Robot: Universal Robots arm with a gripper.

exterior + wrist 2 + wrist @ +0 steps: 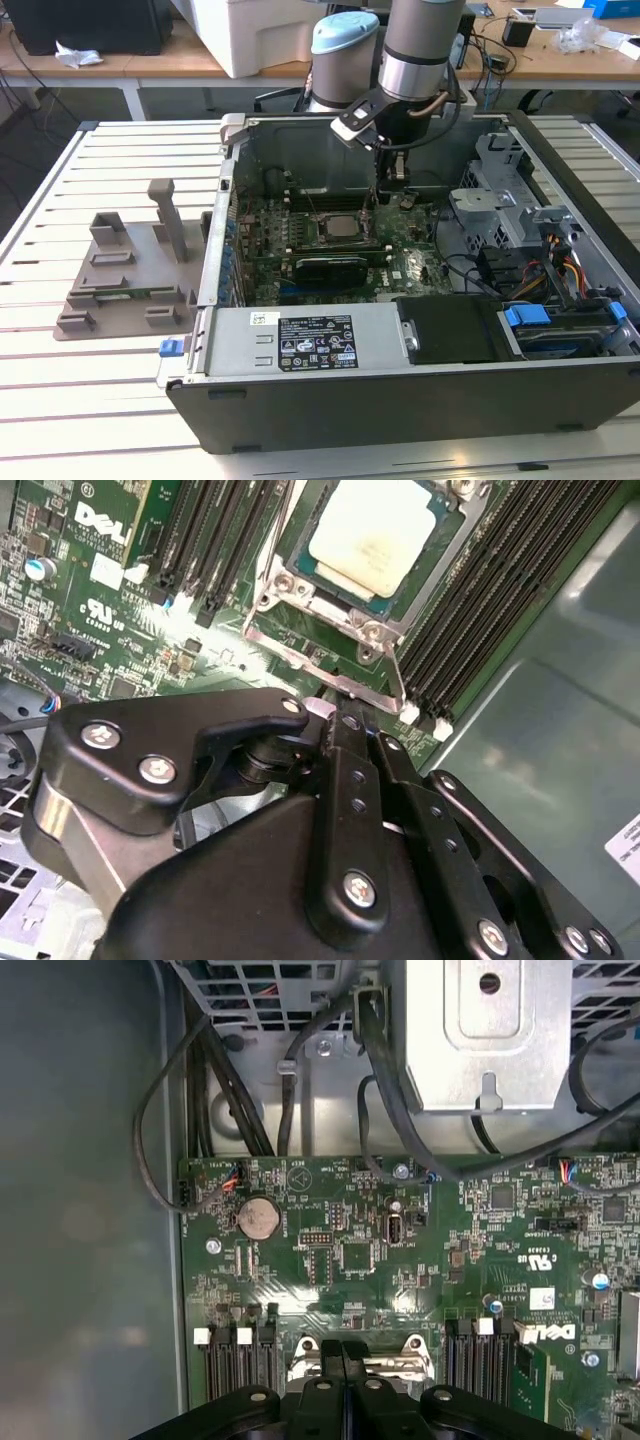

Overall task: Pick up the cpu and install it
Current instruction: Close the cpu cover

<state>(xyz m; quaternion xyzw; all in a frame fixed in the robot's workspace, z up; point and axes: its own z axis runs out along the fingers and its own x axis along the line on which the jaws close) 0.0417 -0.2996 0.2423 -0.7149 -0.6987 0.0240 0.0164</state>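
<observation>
In the exterior view the gripper (pixel 392 188) hangs beside the socket (pixel 312 238), where the cpu (pixel 340 228) lies; its tips are hard to make out. In the second wrist view the picture's edge cuts off the seated cpu. In the first wrist view the fingers (pixel 333 1360) are pressed together, grasping nothing, and the gripper body hides most of the socket.

1. A white slatted table (pixel 100 400) is carrying everything.
2. An open computer case (pixel 400 415) is lying on its side, stretching toward the table's edge at the exterior view's right.
3. A grey plastic tray (pixel 120 285) with upright posts is sitting beside it, nearer the opposite edge.
4. A green motherboard (pixel 265 235) is lying flat inside the case.
5. A silver power supply (pixel 300 340) is resting along the case wall closest in the exterior view.
6. In the first wrist view, a coin battery (pixel 257 1217) is sitting on the board.
</observation>
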